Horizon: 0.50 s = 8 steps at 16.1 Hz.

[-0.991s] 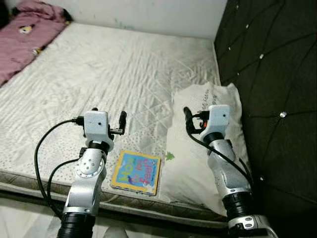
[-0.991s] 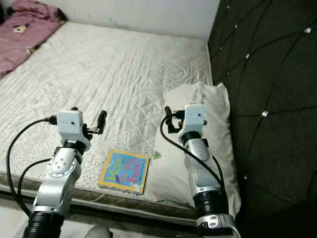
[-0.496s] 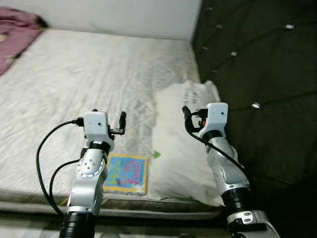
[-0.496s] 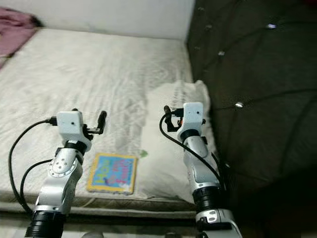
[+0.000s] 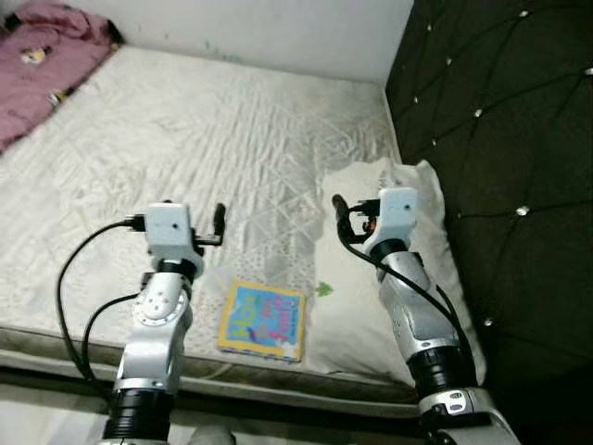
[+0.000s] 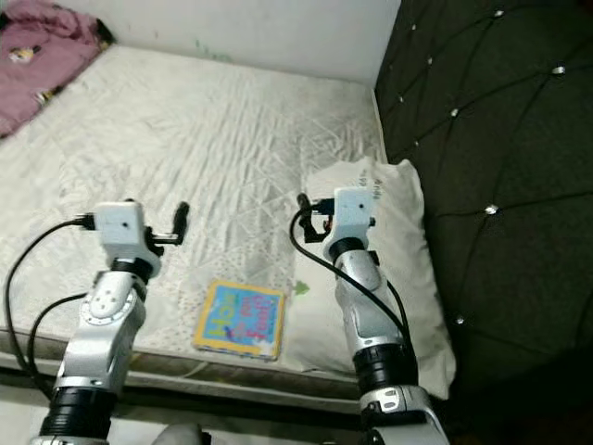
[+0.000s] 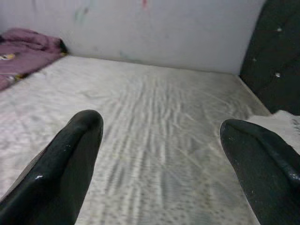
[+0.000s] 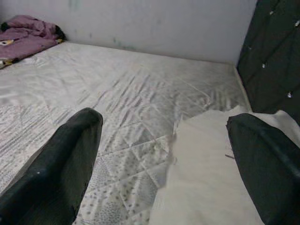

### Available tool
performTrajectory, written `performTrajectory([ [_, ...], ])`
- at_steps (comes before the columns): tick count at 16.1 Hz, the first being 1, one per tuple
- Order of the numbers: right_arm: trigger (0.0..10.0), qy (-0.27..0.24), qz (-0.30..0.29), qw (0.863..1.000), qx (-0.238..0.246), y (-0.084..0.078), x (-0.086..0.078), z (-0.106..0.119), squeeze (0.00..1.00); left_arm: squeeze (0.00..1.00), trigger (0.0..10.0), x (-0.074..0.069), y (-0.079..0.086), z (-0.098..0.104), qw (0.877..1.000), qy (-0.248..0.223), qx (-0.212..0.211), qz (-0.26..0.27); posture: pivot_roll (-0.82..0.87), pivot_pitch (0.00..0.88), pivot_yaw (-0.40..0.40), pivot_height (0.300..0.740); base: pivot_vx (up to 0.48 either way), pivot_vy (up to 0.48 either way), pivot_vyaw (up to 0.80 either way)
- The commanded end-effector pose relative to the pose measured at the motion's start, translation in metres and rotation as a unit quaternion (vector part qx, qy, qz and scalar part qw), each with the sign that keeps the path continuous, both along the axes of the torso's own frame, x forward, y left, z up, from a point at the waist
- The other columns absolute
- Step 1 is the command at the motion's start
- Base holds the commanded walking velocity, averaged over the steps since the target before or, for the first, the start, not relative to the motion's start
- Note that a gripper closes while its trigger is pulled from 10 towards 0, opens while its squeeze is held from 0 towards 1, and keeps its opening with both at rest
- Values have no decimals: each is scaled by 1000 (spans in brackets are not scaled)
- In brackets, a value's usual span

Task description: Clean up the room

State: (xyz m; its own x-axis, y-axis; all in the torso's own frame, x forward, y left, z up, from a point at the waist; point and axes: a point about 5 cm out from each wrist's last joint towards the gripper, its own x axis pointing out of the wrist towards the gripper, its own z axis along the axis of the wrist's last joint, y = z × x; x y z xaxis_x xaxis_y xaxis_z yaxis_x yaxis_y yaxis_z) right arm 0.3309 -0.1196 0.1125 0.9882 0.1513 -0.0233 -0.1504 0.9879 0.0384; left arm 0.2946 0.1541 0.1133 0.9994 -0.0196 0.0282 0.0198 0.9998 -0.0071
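You are looking at a bedroom in a home. A wide mattress (image 5: 185, 167) in a pale quilted cover lies low, close to the floor, and runs back to a plain white wall (image 5: 278, 28). Along its right side stands a dark tufted headboard (image 5: 500, 139) with shiny buttons, and a white pillow (image 5: 408, 269) rests against it. A pink blanket (image 5: 42, 65) is bunched in the far left corner, and a colourful children's book (image 5: 262, 321) lies on the mattress near its front edge, just beside the pillow.
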Motion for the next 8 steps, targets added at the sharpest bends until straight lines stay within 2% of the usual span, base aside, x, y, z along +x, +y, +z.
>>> performTrajectory([
  [1,10000,4,-12,1000,-5,-7,1,-1,0,0,10000,2,-7,0,1000,3,-3,-9,102,0,-51,740,0,480,0],
  [8,10000,4,-10,1000,-10,-6,3,-1,0,0,10000,4,-7,1,1000,0,-5,-11,100,0,-50,740,0,480,0],
])
